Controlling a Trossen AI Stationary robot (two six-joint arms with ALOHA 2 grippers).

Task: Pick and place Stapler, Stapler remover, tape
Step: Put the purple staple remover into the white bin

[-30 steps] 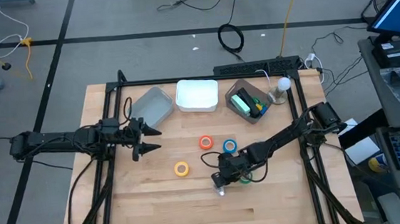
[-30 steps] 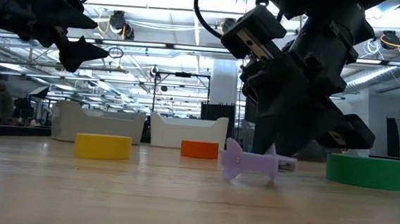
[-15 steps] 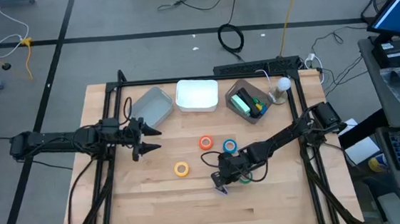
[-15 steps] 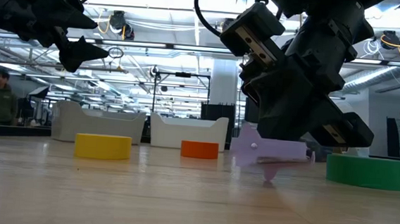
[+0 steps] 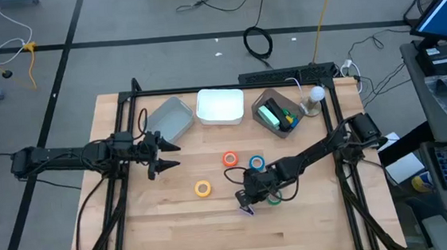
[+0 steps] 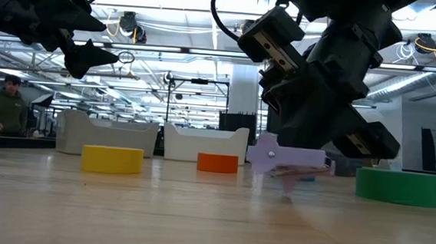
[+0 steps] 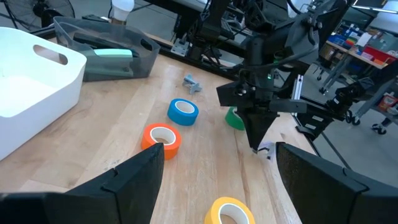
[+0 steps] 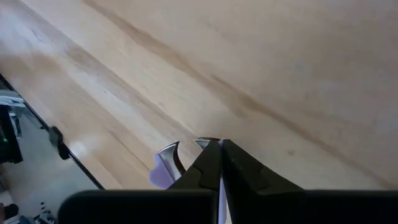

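The right gripper (image 6: 288, 161) has its fingers pinched tight on the staple remover (image 6: 286, 158), and the thing hangs clear of the table (image 5: 175, 217) with a faint shadow beneath it. In the low view its long axis runs level, side to side across the picture, with the rounded hinge end out to the left and the rest tucked under the dark gripper. It's a small pale lilac piece; the right wrist view catches its curved metal claws (image 8: 174, 154) poking out beside the closed fingers. From above, the remover (image 5: 248, 209) sits in the front-middle of the table, just beside the green tape roll (image 5: 274, 199). Blue roll (image 5: 256, 164) and red-orange roll (image 5: 230, 159) lie side by side further back, the yellow roll (image 5: 203, 189) apart on the left. The left gripper (image 5: 164, 155) waits over the left side of the table, fingers spread wide and holding nothing, as its wrist view confirms
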